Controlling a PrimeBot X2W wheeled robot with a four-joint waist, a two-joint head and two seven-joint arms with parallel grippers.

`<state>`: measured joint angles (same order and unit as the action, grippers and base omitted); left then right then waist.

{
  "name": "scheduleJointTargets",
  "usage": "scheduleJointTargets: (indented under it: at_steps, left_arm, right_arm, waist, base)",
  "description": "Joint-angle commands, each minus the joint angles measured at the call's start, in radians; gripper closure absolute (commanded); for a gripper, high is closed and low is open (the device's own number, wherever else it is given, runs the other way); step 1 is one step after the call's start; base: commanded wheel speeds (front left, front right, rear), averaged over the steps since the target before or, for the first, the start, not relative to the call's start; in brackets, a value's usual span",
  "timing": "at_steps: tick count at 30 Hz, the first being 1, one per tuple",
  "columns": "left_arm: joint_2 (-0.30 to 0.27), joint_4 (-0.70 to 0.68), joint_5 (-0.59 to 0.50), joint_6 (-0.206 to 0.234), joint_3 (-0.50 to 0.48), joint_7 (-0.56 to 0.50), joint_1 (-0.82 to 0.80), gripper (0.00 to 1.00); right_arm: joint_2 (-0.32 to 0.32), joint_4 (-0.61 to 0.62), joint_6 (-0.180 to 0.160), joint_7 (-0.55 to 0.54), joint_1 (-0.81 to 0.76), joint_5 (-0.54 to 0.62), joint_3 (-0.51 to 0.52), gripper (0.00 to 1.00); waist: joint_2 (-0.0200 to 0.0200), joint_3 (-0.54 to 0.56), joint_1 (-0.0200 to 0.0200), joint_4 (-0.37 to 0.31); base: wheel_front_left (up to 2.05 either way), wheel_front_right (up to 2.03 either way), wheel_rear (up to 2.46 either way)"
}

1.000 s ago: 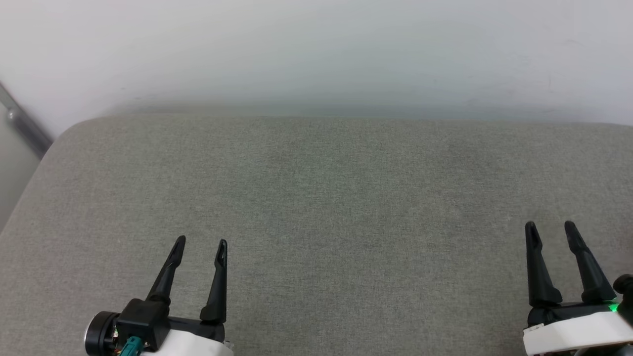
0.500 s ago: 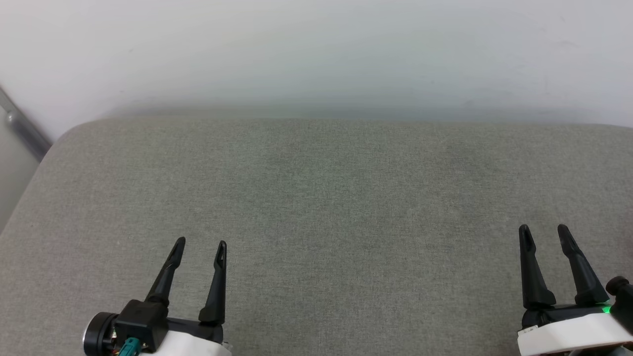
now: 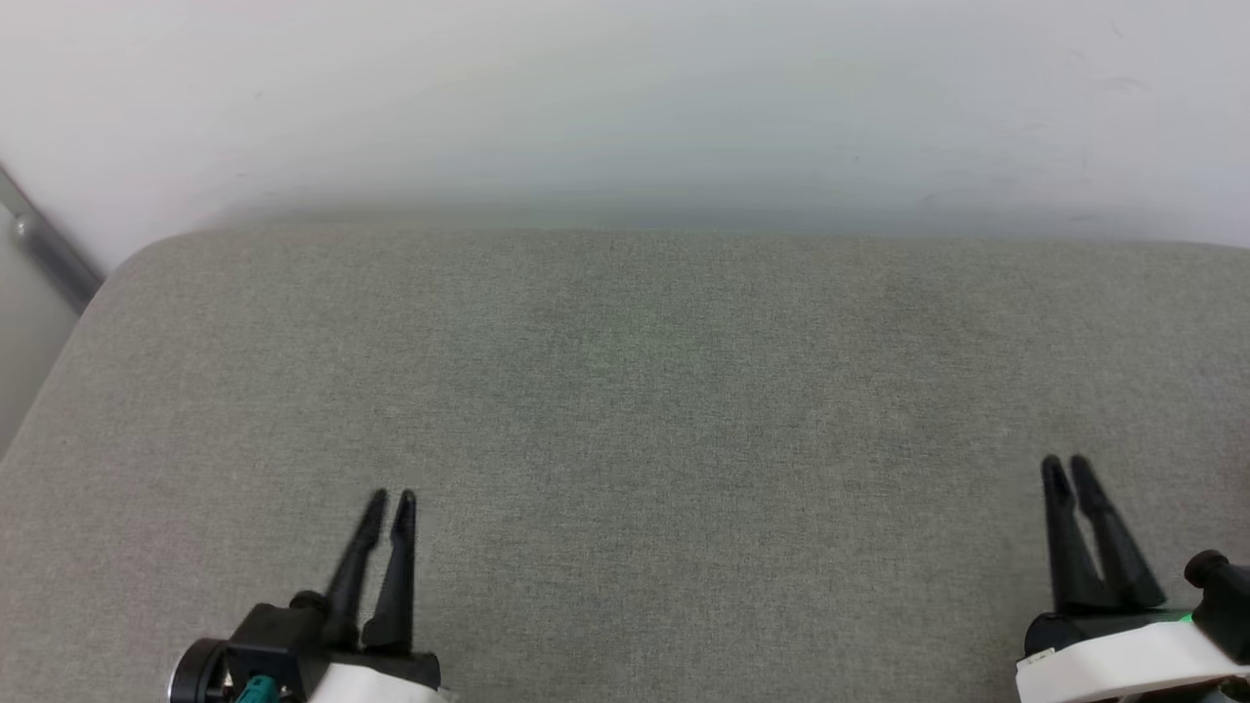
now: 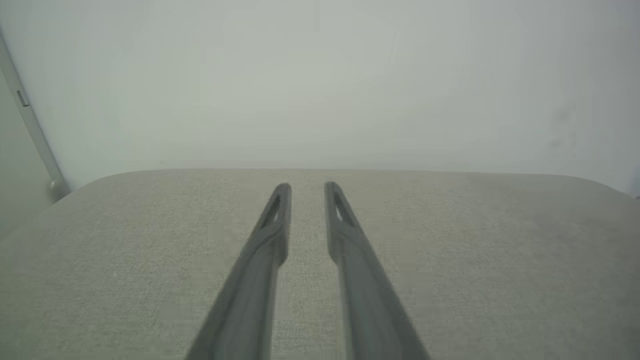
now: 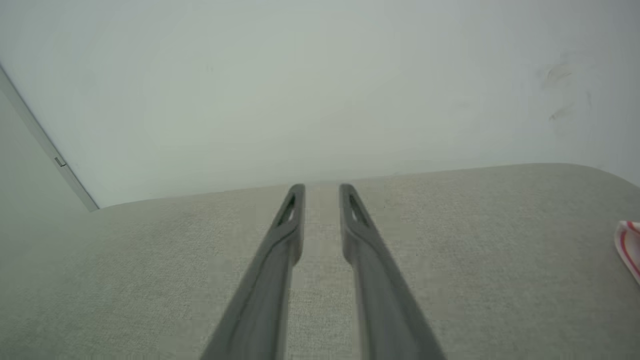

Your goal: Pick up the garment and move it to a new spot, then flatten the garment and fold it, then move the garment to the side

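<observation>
**A:** Where is the garment?

**B:** In the right wrist view, the garment (image 5: pixel 628 246) is a small patch of white cloth with red stripes. It lies on the bench (image 3: pixel 645 391) at the far right border, cut off by the frame. It is well apart from that arm's fingers (image 5: pixel 282 235).

**A:** And the bench itself?

**B:** It is covered in grey woven fabric with rounded corners, and its far edge meets a pale wall (image 3: pixel 625 98). A slanted metal rail (image 3: pixel 44 249) runs down the wall past the bench's far left corner.

**A:** How does the left claw stand?

**B:** The left claw (image 3: pixel 392 500) sits at the lower left of the head view, its dark fingers pointing away from the robot over the fabric. The tips are close together with a narrow slit between them. Its own wrist view shows bare fabric through that gap, so it is slightly open and holds nothing.

**A:** And the right one?

**B:** The right claw (image 3: pixel 1066 464) is at the lower right, also pointing away from the robot. It too has a thin gap between its tips, with plain fabric visible through it and nothing gripped. A green light (image 3: pixel 1185 617) glows at its base beside the white wrist housing.

**A:** Are the fingers touching the fabric?

**B:** No. Both claws hang over the bench, clear of it.
</observation>
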<state>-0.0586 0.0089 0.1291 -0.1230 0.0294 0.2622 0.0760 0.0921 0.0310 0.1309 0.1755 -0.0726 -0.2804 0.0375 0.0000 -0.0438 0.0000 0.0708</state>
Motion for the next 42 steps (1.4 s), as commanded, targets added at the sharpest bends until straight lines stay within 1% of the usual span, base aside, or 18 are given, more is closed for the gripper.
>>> scheduleJointTargets:
  at_steps: [1,11,21,22,35,36,42]
  left_arm:
    - [0.001,0.003,0.012,0.000,0.002,-0.001,0.003,1.00]
    - [-0.010,0.030,0.228,0.002,-0.004,-0.040,-0.022,1.00]
    - [-0.018,0.064,0.416,-0.001,-0.010,-0.077,-0.048,1.00]
    - [-0.020,0.070,0.450,-0.002,-0.011,-0.084,-0.053,1.00]
    - [-0.025,0.101,0.656,-0.004,-0.022,-0.127,-0.079,1.00]
    - [-0.025,0.101,0.656,-0.004,-0.022,-0.127,-0.079,1.00]
    - [-0.027,0.112,0.741,-0.004,-0.027,-0.146,-0.090,1.00]
  right_arm:
    - [-0.001,-0.004,0.000,-0.001,0.000,-0.011,-0.001,1.00]
    - [0.001,-0.040,0.000,-0.033,0.025,-0.201,0.000,1.00]
    - [0.002,-0.073,0.000,-0.062,0.050,-0.367,0.003,1.00]
    - [0.002,-0.079,0.000,-0.068,0.054,-0.398,0.003,1.00]
    - [0.000,-0.115,0.000,-0.103,0.078,-0.580,0.009,1.00]
    - [0.000,-0.115,0.000,-0.103,0.078,-0.580,0.009,1.00]
    - [-0.002,-0.130,0.000,-0.118,0.089,-0.656,0.012,1.00]
  waist:
    - [0.0000,0.000,0.0000,0.000]
    - [0.0000,0.003,0.0000,-0.006]
    - [0.0000,0.007,0.0000,-0.012]
    - [0.0000,0.007,0.0000,-0.013]
    - [0.0000,0.012,0.0000,-0.020]
    - [0.0000,0.012,0.0000,-0.020]
    - [0.0000,0.014,0.0000,-0.024]
  base:
    - [0.00,0.00,0.00]
    - [0.00,0.00,0.00]
    - [0.00,0.00,0.00]
    - [0.00,0.00,0.00]
    - [0.00,0.00,0.00]
    - [0.00,0.00,0.00]
    - [0.00,0.00,0.00]
